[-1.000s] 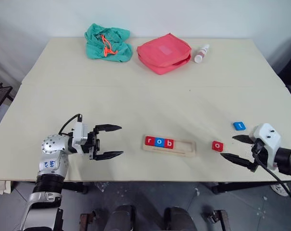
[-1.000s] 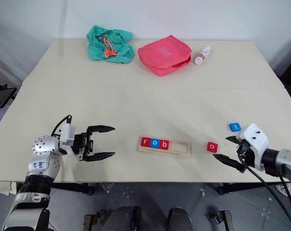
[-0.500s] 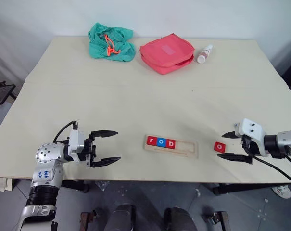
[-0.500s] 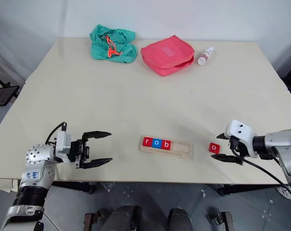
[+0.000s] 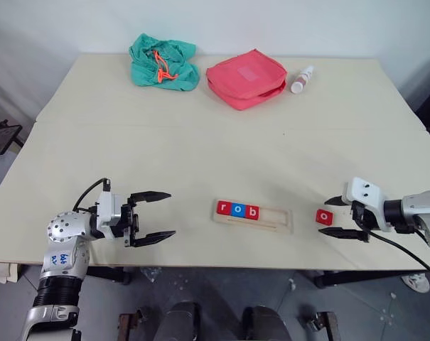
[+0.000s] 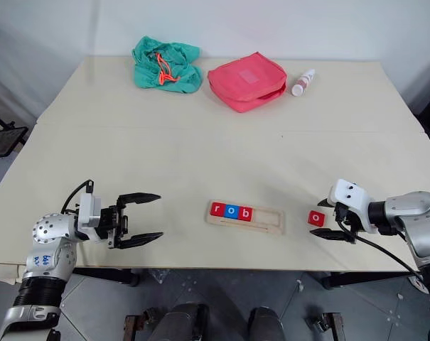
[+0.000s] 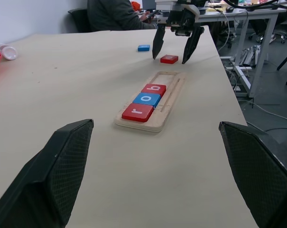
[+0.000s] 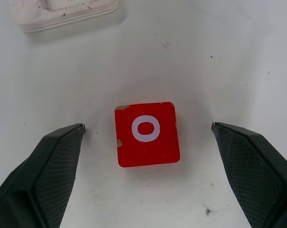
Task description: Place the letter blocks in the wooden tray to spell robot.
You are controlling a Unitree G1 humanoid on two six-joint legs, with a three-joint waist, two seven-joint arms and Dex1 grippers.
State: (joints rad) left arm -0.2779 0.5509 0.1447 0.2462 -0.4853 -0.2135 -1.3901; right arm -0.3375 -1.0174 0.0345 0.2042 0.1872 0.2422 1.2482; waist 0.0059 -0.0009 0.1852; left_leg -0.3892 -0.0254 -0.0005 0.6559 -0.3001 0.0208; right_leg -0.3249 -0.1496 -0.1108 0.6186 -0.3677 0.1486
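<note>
Table [image 5: 200,142]: pale beige top.
Red square "o" letter block [image 8: 146,134]: flat between the fingers of the right gripper [image 8: 148,137], untouched.
Right gripper: spread wide.

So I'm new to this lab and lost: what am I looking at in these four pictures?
A two-armed robot works at a pale table. Two pictures look down from its head; the others come from cameras on each wrist. Its open left claw hangs empty. Its open right claw straddles a red square tile marked o, without gripping. A long pale wooden tray holds tiles r, o, b. A blue tile lies beyond the right claw in the left wrist picture. Further back: a green cloth bag, red pouch, small white bottle.
</note>
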